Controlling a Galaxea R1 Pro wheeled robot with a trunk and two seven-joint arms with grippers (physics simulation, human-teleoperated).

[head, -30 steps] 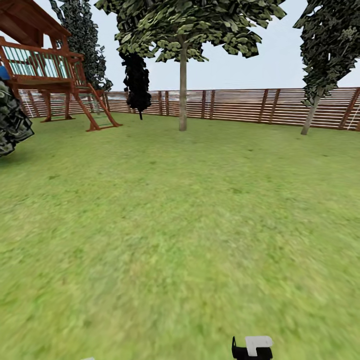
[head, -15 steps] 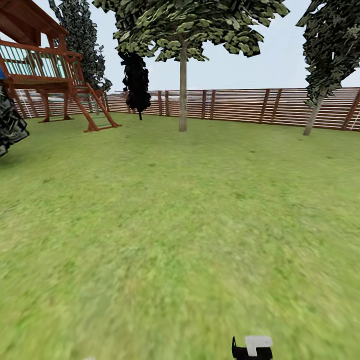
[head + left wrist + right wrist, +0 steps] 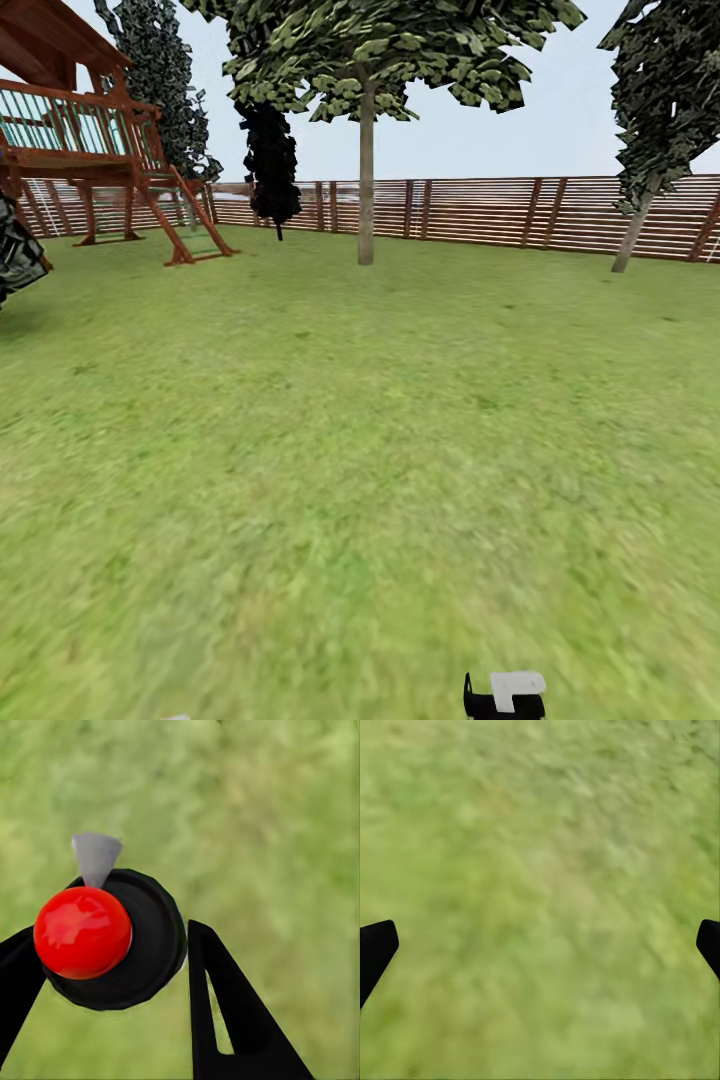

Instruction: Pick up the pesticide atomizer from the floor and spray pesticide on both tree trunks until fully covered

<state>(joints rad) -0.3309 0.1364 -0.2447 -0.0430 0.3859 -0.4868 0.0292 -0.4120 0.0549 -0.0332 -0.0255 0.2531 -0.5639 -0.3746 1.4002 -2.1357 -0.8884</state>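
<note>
Head view is showing open lawn (image 3: pixel 360 450) reaching the fence (image 3: pixel 480 210); left gripper (image 3: pixel 112 960) is pinching the pesticide atomizer (image 3: pixel 112 941), right gripper (image 3: pixel 540 952) is hanging spread wide.

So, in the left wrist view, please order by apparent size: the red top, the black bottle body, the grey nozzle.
1. Black bottle body, the widest disc.
2. Red top, nearer the camera, so its true size is unsure.
3. Grey nozzle, clearly the smallest.

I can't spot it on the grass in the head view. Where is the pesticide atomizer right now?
The pesticide atomizer sits between the left gripper fingers in the left wrist view, red top facing the camera, with grass behind it.
</note>
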